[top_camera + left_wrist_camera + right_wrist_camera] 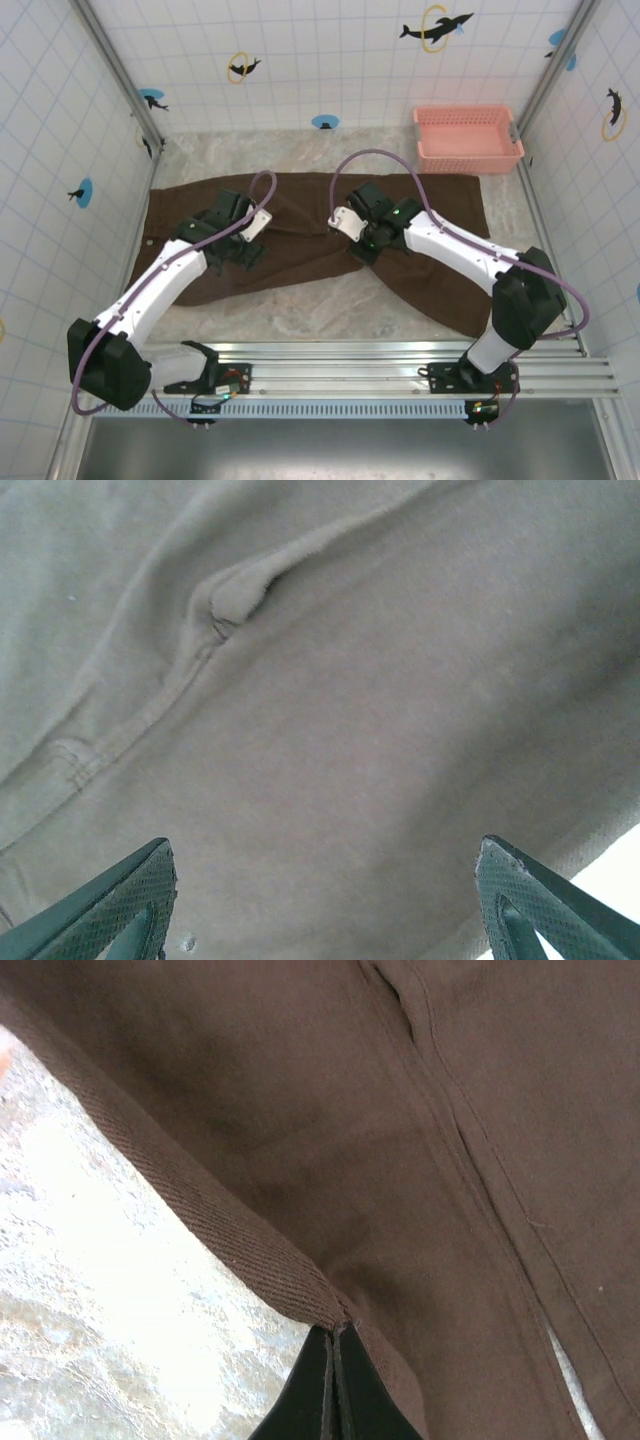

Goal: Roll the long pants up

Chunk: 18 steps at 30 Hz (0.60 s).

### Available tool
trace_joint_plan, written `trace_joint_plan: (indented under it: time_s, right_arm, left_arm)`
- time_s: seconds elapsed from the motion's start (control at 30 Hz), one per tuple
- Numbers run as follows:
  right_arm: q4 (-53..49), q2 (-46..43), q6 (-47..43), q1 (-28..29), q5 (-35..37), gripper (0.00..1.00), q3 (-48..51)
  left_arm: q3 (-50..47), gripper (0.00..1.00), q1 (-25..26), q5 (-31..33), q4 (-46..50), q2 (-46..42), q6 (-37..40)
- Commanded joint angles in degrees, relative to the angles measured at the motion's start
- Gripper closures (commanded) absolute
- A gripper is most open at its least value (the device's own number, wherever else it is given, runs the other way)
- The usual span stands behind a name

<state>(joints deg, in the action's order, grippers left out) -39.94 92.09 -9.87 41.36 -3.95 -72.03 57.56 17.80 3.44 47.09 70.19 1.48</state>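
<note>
The long pants (300, 200) lie spread flat across the marble tabletop, dark brown, with one leg running toward the front right. My left gripper (243, 252) hovers low over the left part of the cloth. In the left wrist view it (325, 845) stands open, its fingertips (150, 865) wide apart above smooth pants fabric (350, 710) with a seam and a small pucker. My right gripper (362, 252) sits near the middle of the pants. In the right wrist view it (333, 1332) is shut on a folded edge of the pants (250, 1250), lifted slightly off the table.
A pink plastic basket (468, 138) stands at the back right corner. Tiled walls enclose the table on three sides. A metal rail (400, 365) carrying both arm bases runs along the near edge. Bare marble (300, 315) shows between the legs and the rail.
</note>
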Motion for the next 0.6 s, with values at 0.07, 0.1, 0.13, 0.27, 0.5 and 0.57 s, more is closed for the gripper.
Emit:
trace_joint_plan:
  time_s: [0.07,0.1,0.13,0.27,0.5,0.57]
  right_arm:
    - [1.89,0.38,-0.27,-1.61,-0.37,1.0,-2.88]
    - [2.07,0.32,-0.19,-1.94,-0.42,1.0,-2.85]
    - [2.16,0.28,-0.1,-2.52,-1.0,1.0,-2.79]
    - [2.55,-0.05,-0.03,-3.69,-1.58,1.0,-2.98]
    - [2.81,-0.5,0.03,-4.96,-1.58,1.0,-3.96]
    - [2.89,-0.73,0.01,-5.39,-2.09,1.0,-4.11]
  left_arm:
    - [3.43,0.21,2.19,-4.31,9.88,2.26,-1.63]
    - [4.29,0.21,2.79,-4.72,11.07,2.76,-1.88]
    - [5.31,0.21,3.24,-5.45,12.67,3.37,-1.91]
    - [7.47,0.2,4.59,-5.36,16.44,5.28,-0.97]
    - [8.24,0.2,5.31,-1.89,17.65,11.32,-1.85]
    - [8.66,0.2,5.32,0.21,18.12,13.1,-2.05]
